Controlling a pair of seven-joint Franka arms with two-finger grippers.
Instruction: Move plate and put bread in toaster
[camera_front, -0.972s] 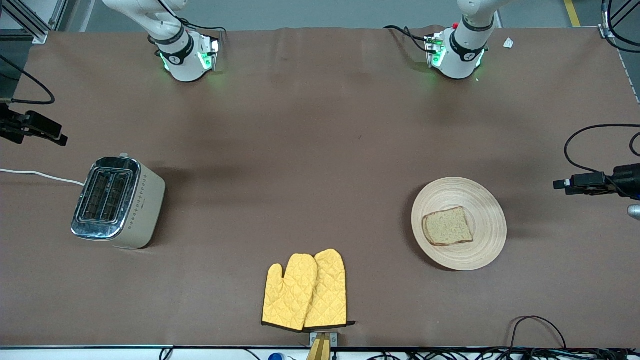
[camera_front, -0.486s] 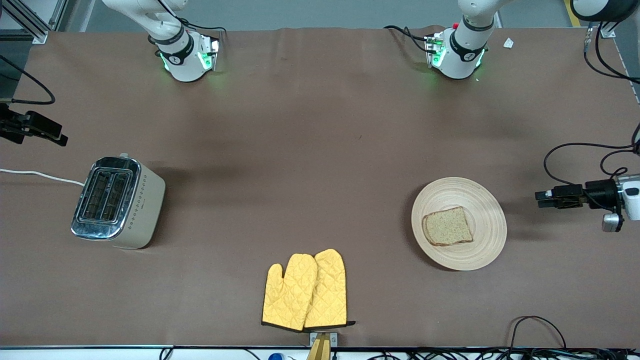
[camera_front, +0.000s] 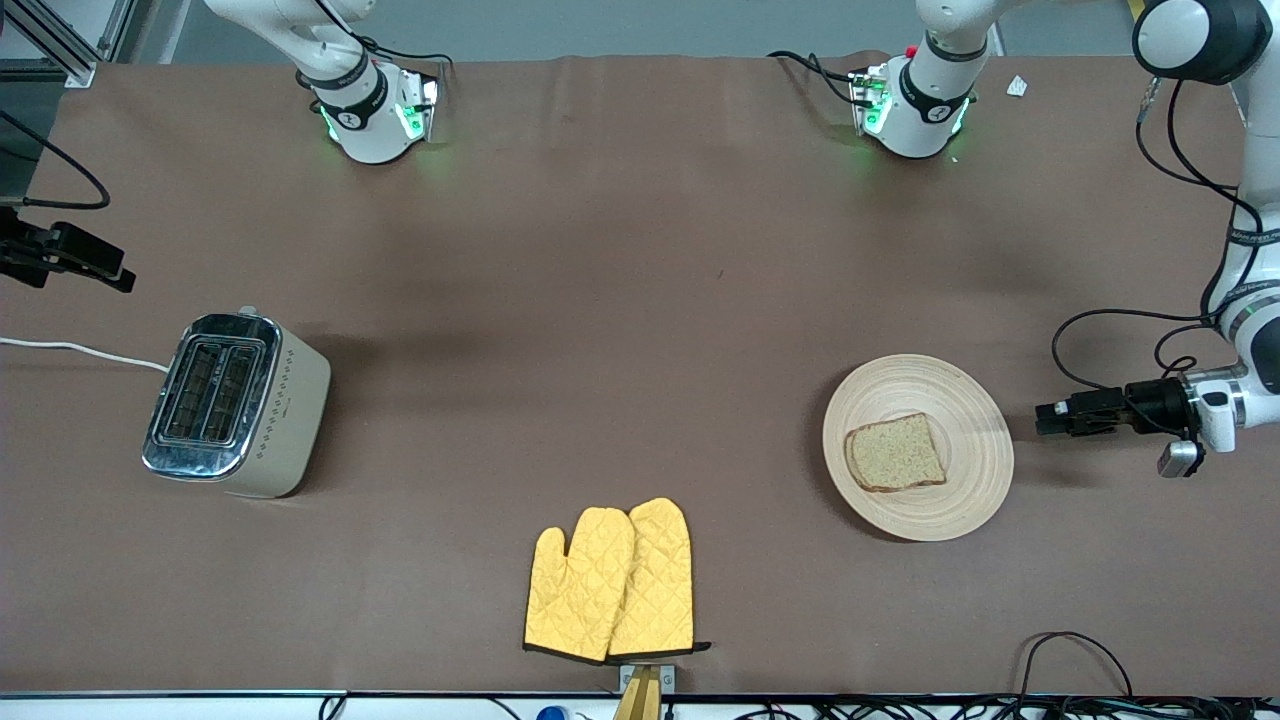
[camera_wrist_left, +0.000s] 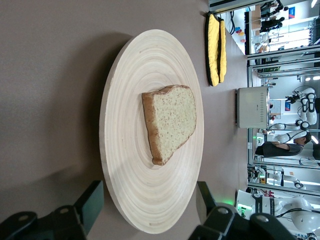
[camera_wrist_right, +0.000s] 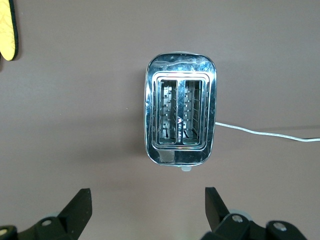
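The left end effector (camera_front: 1042, 417), fingers spread, was brought closer beside the plate (camera_front: 975, 400), where the bread (camera_front: 895, 453) lay flat; the right end effector (camera_wrist_right: 147, 207) hung spread over the toaster (camera_front: 236, 404).

I work in a robotics lab, not a kitchen: my two arms are bolted to a long table (camera_front: 640, 250) under a brown cover, with loose cables (camera_front: 1075, 655) along its edge. My left wrist view shows aluminium framing (camera_wrist_left: 260, 65) and another white robot (camera_wrist_left: 302, 107).

Left gripper (camera_front: 1042, 417) low, jaws apart; right gripper (camera_wrist_right: 148, 200) high, jaws also apart.
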